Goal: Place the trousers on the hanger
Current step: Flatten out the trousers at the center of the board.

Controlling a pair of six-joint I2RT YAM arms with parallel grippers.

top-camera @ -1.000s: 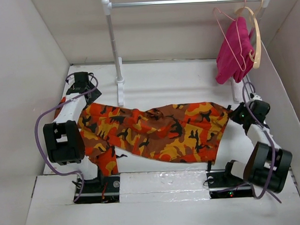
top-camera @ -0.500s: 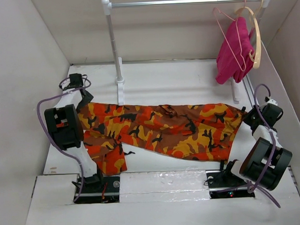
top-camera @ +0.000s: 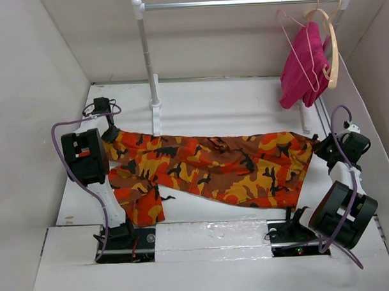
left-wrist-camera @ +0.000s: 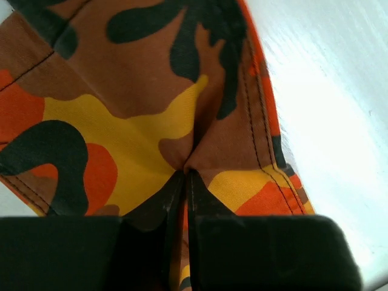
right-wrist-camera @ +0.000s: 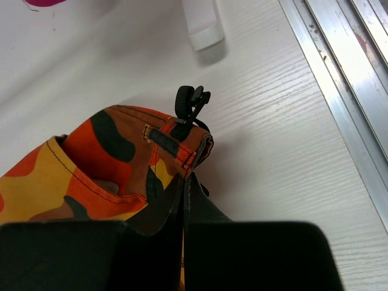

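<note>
The camouflage trousers (top-camera: 214, 167) lie stretched across the table between both arms, with one leg folded toward the near left. My left gripper (top-camera: 111, 134) is at their left end. In the left wrist view it (left-wrist-camera: 187, 173) is shut on a pinch of the cloth (left-wrist-camera: 139, 115). My right gripper (top-camera: 319, 146) is at the waist end. In the right wrist view it (right-wrist-camera: 183, 177) is shut on the waistband (right-wrist-camera: 103, 157) beside a belt loop and a black clip (right-wrist-camera: 189, 100). The pink wire hanger (top-camera: 280, 15) hangs on the rail at the far right.
A clothes rail (top-camera: 240, 1) on a white post (top-camera: 148, 64) spans the back. A magenta cloth (top-camera: 302, 68) and a pale wooden hanger (top-camera: 333, 45) hang beside the wire hanger. A metal track (right-wrist-camera: 339, 79) runs along the right wall, and the rail's foot (right-wrist-camera: 203, 27) stands nearby.
The left gripper has shut on the trousers' left end. The left arm moved down, the right one slightly to the right.
</note>
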